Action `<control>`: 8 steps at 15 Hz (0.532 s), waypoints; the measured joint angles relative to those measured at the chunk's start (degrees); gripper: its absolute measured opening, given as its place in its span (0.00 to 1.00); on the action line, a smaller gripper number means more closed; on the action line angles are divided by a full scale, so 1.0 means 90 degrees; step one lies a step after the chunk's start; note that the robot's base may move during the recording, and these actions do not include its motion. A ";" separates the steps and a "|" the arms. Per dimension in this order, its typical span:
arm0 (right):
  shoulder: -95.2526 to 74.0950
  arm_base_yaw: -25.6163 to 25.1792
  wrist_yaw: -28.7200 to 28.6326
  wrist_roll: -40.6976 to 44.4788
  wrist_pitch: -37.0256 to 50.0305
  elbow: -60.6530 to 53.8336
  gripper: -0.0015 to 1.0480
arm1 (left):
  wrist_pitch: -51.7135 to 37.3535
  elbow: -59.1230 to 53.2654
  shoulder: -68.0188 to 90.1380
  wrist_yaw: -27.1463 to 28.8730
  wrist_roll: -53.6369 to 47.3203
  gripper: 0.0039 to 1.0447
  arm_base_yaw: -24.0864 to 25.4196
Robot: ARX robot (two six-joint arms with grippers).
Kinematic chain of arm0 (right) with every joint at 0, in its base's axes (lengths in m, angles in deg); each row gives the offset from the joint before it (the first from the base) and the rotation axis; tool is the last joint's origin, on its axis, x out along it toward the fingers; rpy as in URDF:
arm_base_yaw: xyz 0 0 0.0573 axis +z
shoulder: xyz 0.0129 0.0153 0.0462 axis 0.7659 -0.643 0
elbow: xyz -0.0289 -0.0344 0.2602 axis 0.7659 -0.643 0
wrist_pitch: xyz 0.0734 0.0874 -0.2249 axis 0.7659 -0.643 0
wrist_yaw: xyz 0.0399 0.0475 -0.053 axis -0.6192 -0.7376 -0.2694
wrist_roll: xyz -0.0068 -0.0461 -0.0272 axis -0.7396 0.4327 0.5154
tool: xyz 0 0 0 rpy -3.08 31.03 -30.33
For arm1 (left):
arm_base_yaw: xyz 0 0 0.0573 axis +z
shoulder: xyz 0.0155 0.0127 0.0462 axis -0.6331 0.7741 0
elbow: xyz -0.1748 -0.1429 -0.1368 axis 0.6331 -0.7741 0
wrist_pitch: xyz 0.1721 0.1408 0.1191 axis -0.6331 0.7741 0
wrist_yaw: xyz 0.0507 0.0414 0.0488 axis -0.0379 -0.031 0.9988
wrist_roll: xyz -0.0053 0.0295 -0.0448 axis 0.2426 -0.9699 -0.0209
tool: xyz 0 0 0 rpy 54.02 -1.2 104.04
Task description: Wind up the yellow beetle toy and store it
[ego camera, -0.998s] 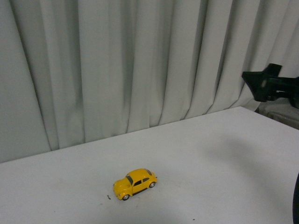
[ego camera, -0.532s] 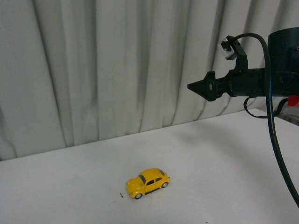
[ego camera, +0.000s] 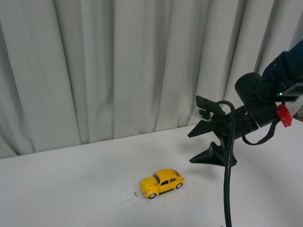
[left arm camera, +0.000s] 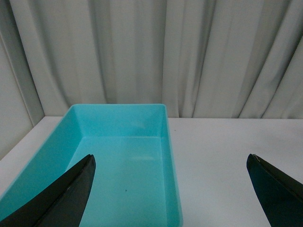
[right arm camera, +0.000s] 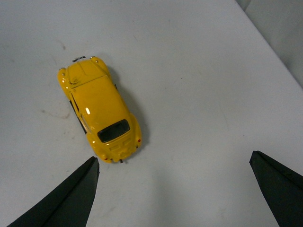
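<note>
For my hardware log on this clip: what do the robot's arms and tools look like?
The right arm is black, bluish higher up, with a green light, a red tab and a thick black cable. The right tool has two black, tapered, pointed fingers. Of the left tool only similar black tips show.

The yellow beetle toy (ego camera: pixel 162 182) is gleaming glossy on the smooth matt table (ego camera: pixel 71 189); behind the table cloth curtains (ego camera: pixel 118 66) are hanging; the turquoise bin (left arm camera: pixel 118 124) is looking like smooth plastic.
</note>
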State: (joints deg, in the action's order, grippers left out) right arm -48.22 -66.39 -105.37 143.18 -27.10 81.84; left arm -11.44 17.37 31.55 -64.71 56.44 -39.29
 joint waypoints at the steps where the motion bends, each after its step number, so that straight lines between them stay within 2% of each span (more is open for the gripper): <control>1: -0.0333 0.0080 -0.0019 0.0690 -0.0559 0.0656 0.94 | 0.0000 0.0000 0.0000 0.0000 0.0000 0.94 0.0000; 4: -0.0959 0.0461 -0.0051 0.1503 -0.1562 0.1481 0.94 | 0.0000 0.0000 0.0000 0.0000 0.0002 0.94 0.0000; 8: -0.1188 0.0884 -0.0063 0.1892 -0.2035 0.1800 0.94 | 0.0000 0.0000 0.0000 0.0000 0.0000 0.94 0.0000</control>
State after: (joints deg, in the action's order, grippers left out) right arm -58.90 -58.43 -105.93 160.21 -45.42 98.03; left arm -11.44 17.37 31.55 -64.71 56.44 -39.29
